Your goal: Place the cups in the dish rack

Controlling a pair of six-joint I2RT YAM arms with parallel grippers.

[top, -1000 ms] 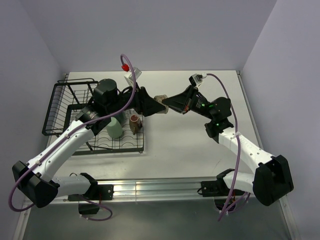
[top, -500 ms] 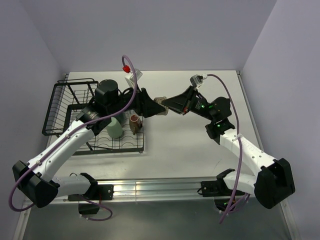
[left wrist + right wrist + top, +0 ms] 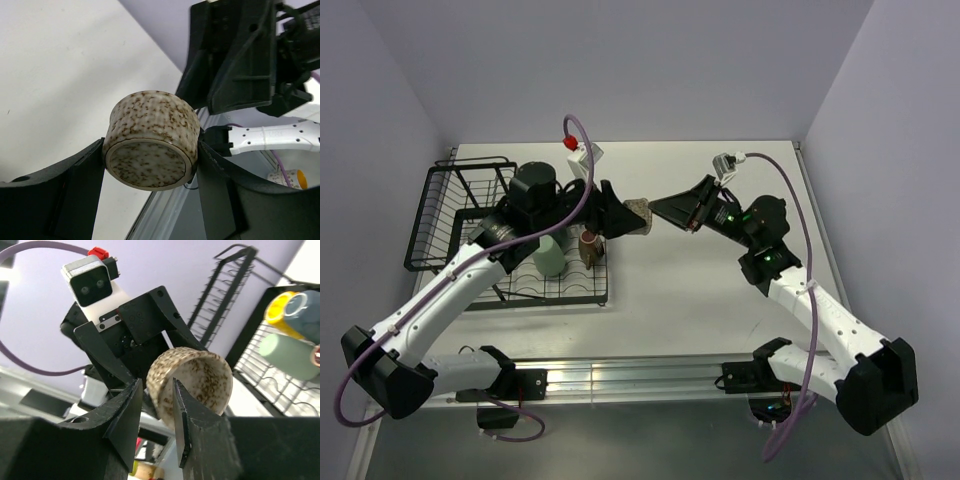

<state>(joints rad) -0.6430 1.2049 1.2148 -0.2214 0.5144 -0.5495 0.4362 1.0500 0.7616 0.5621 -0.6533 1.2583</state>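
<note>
The left arm [image 3: 450, 290] reaches from the desk's [image 3: 700, 290] near left corner across the dish rack [image 3: 450, 215]. Its left tool [image 3: 151, 162] is clamped on the sides of the speckled beige-brown cup [image 3: 197, 380], holding it on its side in the air just past the rack's right edge. The right arm [image 3: 810, 300] stretches leftward to meet it. The right tool [image 3: 156, 390] has its fingers slightly parted at the cup's rim and grips nothing. The cup is squat and cream with brown flecks. A pale green tumbler [image 3: 549, 256] lies on the rack.

No legible txt – none
</note>
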